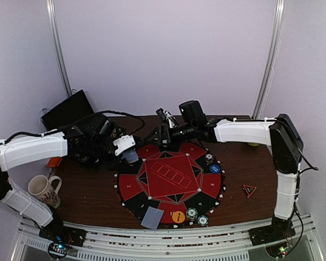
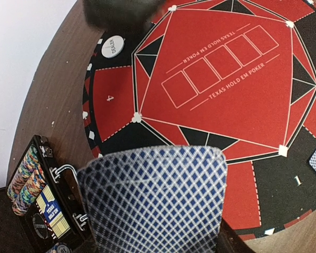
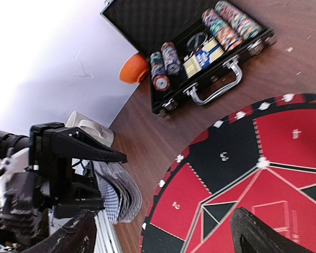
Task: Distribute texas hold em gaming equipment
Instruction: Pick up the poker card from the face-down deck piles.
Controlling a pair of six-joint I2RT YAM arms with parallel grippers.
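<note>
In view are one round poker mat (image 1: 168,174), one open chip case (image 1: 68,111), one mug (image 1: 42,188), three short chip stacks (image 1: 192,213) on the mat, three button discs (image 1: 214,169), one fanned deck of cards (image 2: 152,200) and at least one loose card (image 1: 152,217).

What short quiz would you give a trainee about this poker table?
1. True or false: the left jaws grip a deck of cards.
2. The white disc reads: A) Dealer B) Blind C) Fold.
3. Fill in: left of the orange disc lies one face-down ___.
Key: 1 true; 2 A; 3 card.
</note>
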